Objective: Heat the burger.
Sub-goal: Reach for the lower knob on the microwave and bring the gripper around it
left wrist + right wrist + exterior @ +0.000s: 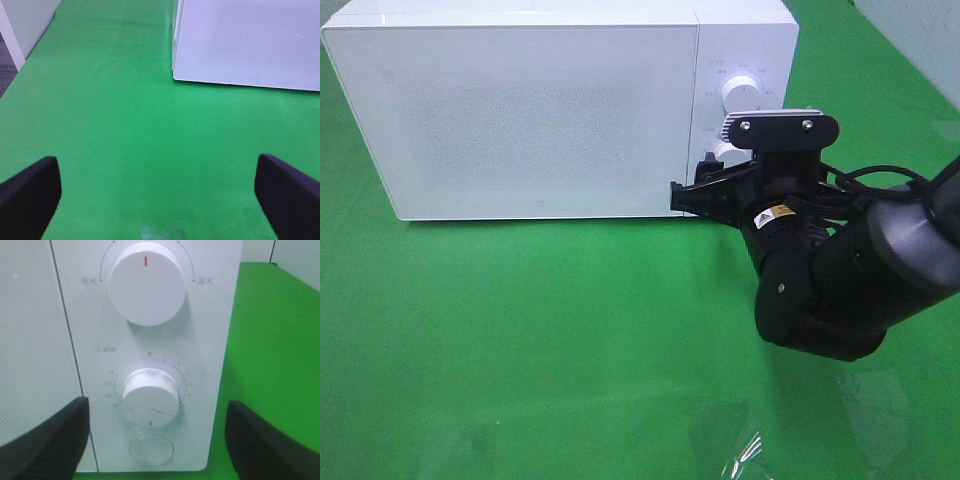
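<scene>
Jaws of the left gripper (160,200): wide apart with nothing in them. Only two dark fingertips (30,195) show, cut off at the edge.
Jaws of the right gripper (157,440): wide apart too, holding nothing. They sit in front of the microwave's knobs and do not touch them.
Green table (520,330): it fills most of the high view and the left wrist view.
Microwave (540,110): big and white, standing at the back of the table. Its top corners are cut off in the high view.
Door (520,115): shut. It is cloudy white, so you cannot see inside.
Burger: it cannot be seen in any view, so I cannot tell where it is.
Right arm (850,280): black and bulky, reaching in from the right. It hides part of the panel from above.
Top knob (146,282): white, with its red line pointing up.
Lower knob (150,400): white and scuffed, with its red line pointing down. From above it is partly hidden.
Round button (151,450): pale and hard to make out, just under the lower knob.
Shiny patch (745,455): near the front edge of the table, too blurry to name.
</scene>
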`<state>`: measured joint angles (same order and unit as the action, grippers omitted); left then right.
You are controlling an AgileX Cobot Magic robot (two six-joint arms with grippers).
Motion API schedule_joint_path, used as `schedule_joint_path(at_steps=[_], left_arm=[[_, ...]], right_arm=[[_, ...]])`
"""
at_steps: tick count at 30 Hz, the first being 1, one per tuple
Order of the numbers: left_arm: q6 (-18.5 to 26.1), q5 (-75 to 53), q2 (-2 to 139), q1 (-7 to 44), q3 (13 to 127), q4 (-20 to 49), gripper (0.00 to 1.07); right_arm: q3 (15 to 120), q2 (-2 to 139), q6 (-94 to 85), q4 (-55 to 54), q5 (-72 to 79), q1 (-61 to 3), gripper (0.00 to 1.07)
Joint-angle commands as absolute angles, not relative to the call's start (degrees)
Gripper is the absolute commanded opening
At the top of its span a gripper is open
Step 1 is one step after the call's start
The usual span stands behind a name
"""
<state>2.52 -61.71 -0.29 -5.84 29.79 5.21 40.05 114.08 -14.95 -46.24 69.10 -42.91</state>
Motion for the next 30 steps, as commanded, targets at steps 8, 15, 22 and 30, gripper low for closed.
schedule_joint_path(at_steps=[8, 15, 22, 30], left_arm=[[2.35, -61.31, -1.55, -6.02, 29.62, 5.56, 0.97], [2.35, -61.31, -1.55, -6.02, 29.62, 5.56, 0.97], [2.35, -61.31, -1.55, -6.02, 29.62, 5.56, 0.97], [2.35, -61.31, -1.2, -6.02, 29.62, 5.56, 0.97]], right_arm=[[41.14, 114.31, -14.55, -43.26, 69.84, -40.79, 0.73], [42.46, 116.65, -14.55, -42.91, 69.84, -40.79, 0.73], [45.78, 119.06, -14.55, -40.57, 68.41, -40.05, 0.73], [47.56, 119.63, -14.55, -39.36, 68.3, -38.16, 0.73]])
